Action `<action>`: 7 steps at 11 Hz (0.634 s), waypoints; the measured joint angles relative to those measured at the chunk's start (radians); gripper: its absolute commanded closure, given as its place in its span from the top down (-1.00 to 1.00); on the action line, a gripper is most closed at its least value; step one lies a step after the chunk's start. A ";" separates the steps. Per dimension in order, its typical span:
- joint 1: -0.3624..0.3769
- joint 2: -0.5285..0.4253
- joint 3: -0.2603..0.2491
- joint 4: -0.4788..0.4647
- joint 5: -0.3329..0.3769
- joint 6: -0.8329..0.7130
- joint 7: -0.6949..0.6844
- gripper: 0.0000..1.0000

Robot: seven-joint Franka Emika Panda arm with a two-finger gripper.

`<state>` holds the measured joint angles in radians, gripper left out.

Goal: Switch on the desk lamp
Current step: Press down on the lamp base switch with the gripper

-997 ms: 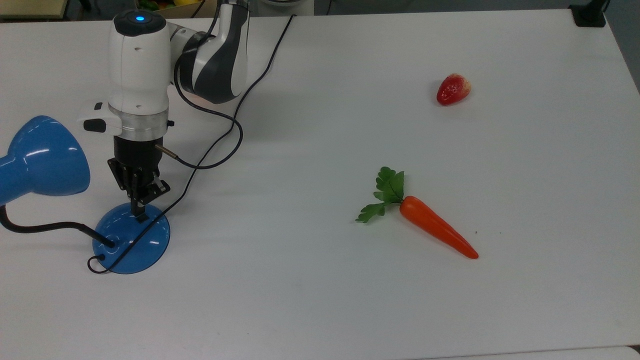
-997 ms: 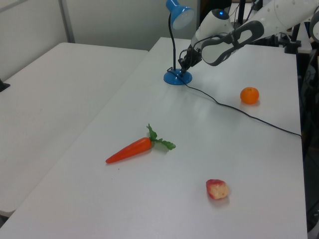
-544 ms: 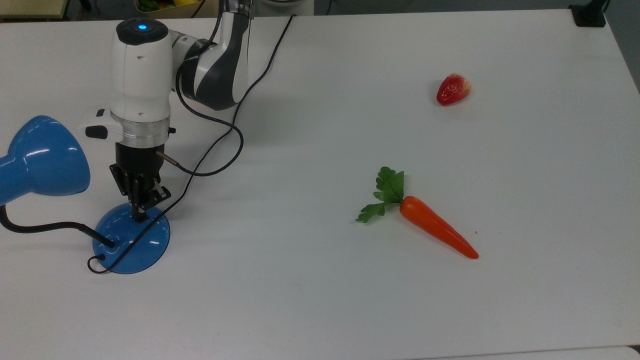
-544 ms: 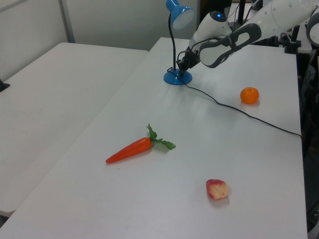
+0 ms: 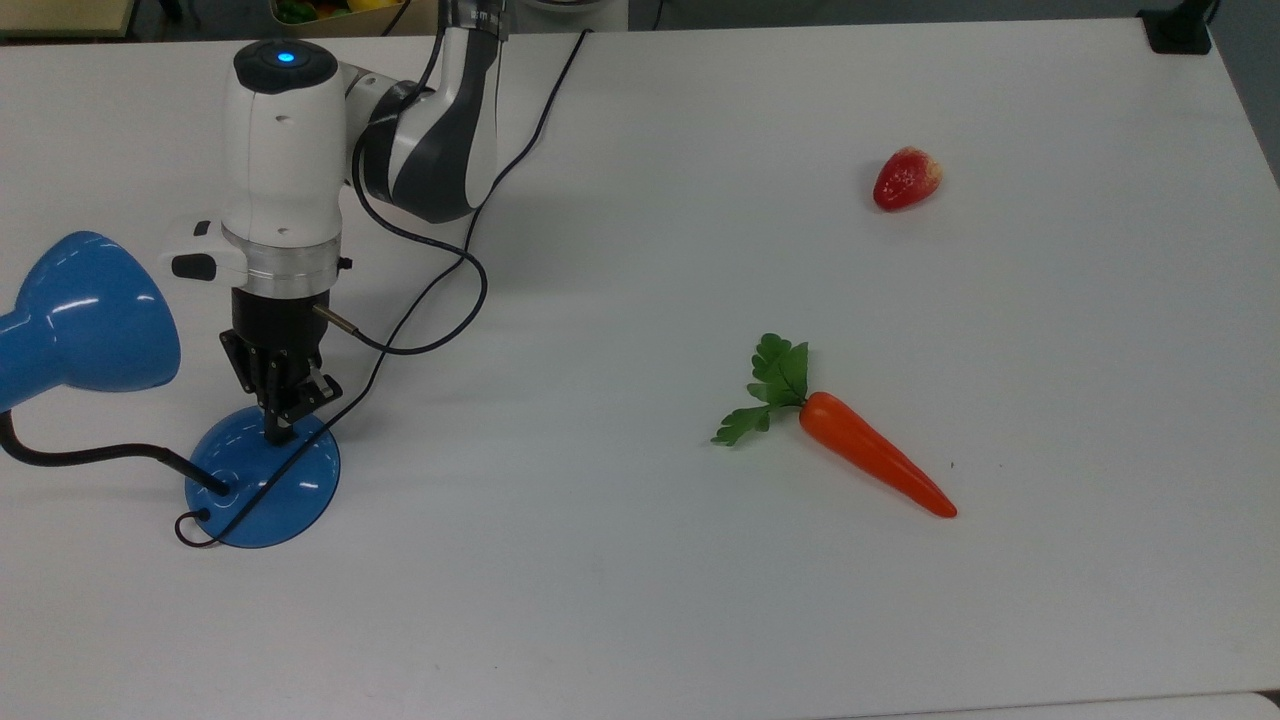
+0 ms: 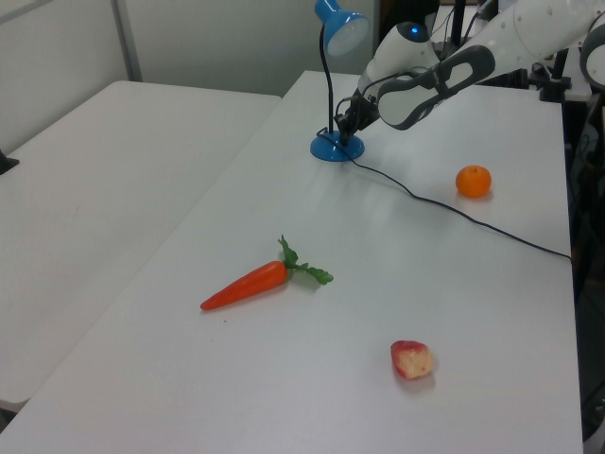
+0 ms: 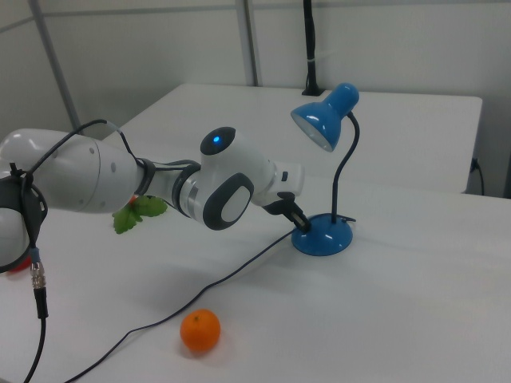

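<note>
One arm bent low | tool tip on desk lamp base

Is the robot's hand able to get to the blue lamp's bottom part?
Probably yes. The hand is already right down at the desk lamp, its tip at the round blue base, with nothing in between. The thin black cord runs beside it but does not block the way.

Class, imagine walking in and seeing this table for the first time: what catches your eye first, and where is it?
The glossy blue desk lamp stands out first, at the top view's left edge, with the white robot arm bent over it and its pincer down on the round blue base. Next come the orange carrot mid-table and the red strawberry toward the top view's upper right.
</note>
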<state>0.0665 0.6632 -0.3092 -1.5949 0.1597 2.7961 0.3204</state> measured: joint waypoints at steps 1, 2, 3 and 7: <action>0.000 0.005 0.000 0.007 0.000 0.000 0.003 -1.00; 0.000 0.018 0.000 0.023 0.000 0.000 0.011 -1.00; 0.000 0.026 0.000 0.036 0.000 0.000 0.017 -1.00; 0.000 0.035 0.000 0.049 0.000 0.000 0.021 -1.00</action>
<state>0.0666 0.6983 -0.3093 -1.5461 0.1597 2.7963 0.3413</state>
